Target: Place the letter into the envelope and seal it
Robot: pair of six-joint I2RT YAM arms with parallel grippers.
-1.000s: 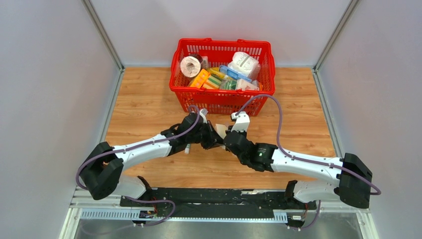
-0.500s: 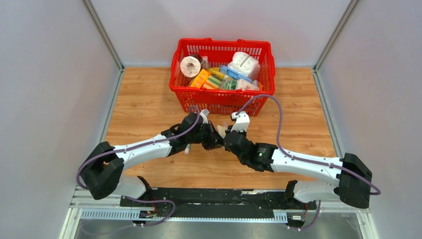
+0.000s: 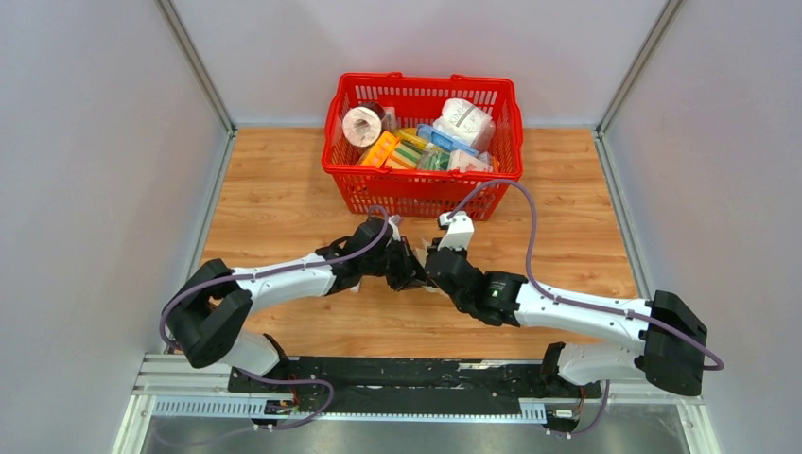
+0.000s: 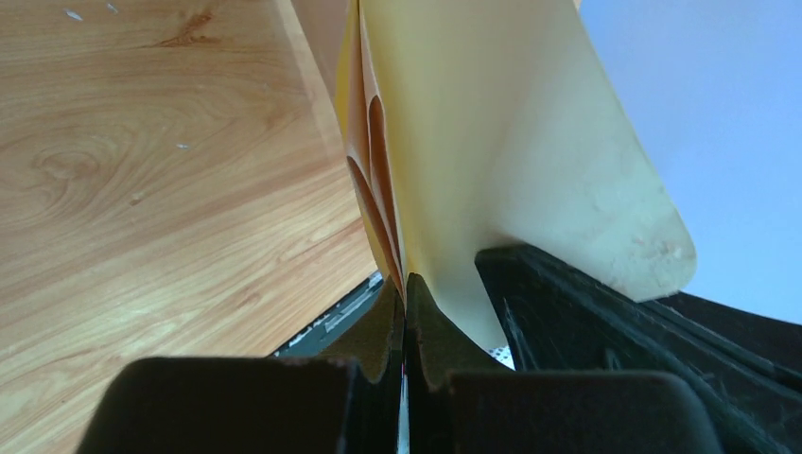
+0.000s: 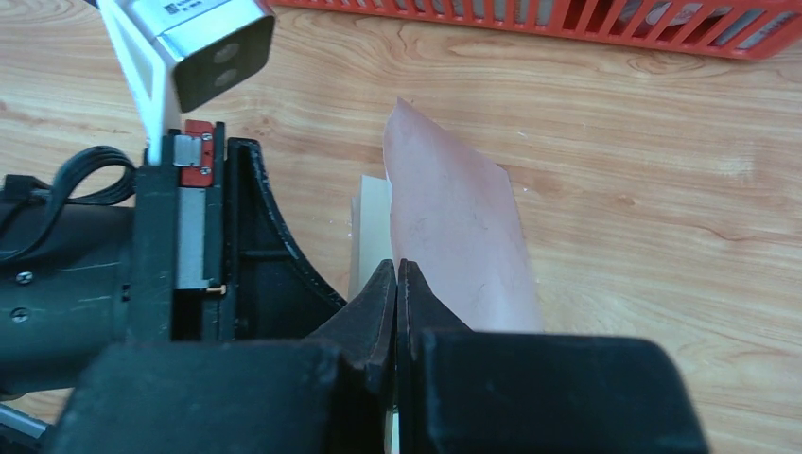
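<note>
The tan envelope [image 3: 417,248] is held upright between both grippers in front of the basket. In the left wrist view my left gripper [image 4: 405,301] is shut on the envelope's layered edge [image 4: 376,180], and a pale panel of it [image 4: 511,142] fans out to the right. In the right wrist view my right gripper [image 5: 396,276] is shut on a pinkish-tan panel of the envelope [image 5: 459,236]. The letter [image 5: 371,227] shows only as a whitish strip just left of that panel. The grippers [image 3: 407,265] [image 3: 433,265] nearly touch.
A red basket [image 3: 423,194] full of packaged goods stands just behind the grippers, and its rim [image 5: 567,28] crosses the top of the right wrist view. The wooden table [image 3: 274,199] lies on both sides, with grey walls around it.
The left arm has shifted a little and its gripper is slightly lower, still close to the right gripper. The right arm has hardly moved, and both grippers keep their hold on the paper.
</note>
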